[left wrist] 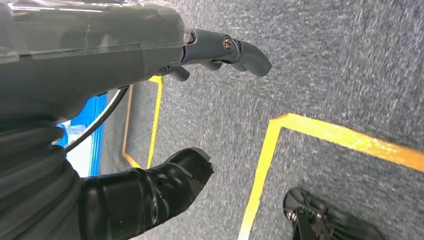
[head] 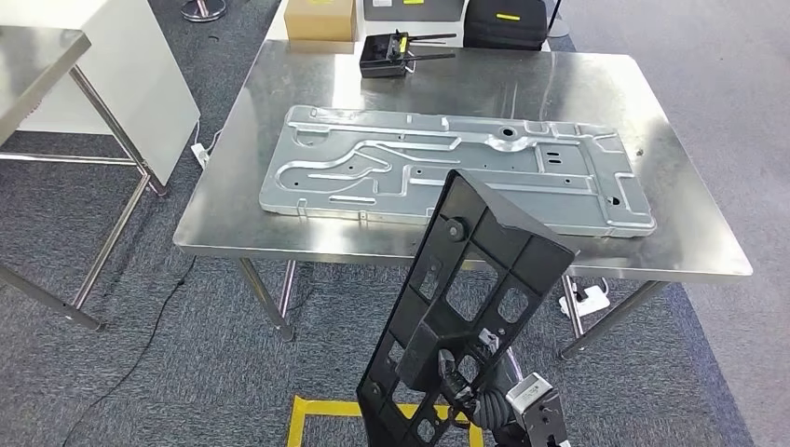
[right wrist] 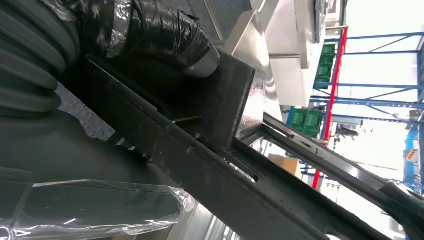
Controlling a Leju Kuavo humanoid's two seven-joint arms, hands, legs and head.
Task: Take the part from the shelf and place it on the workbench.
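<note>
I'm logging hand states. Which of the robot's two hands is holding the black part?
The right hand: it grips the black part near its lower end. The left hand hangs over the carpet, holding nothing.

The part [head: 466,307] hides a piece of the front edge of the workbench [head: 689,233] and a bit of the metal plate [head: 373,168] lying on it. The lower end of the part is cut by the bottom edge of the head picture. The right hand [head: 461,382] is mostly hidden behind the part, so its fingers cannot be told clearly. At the far edge, a cardboard box [head: 321,19] and a black case [head: 508,20] are cut off.
</note>
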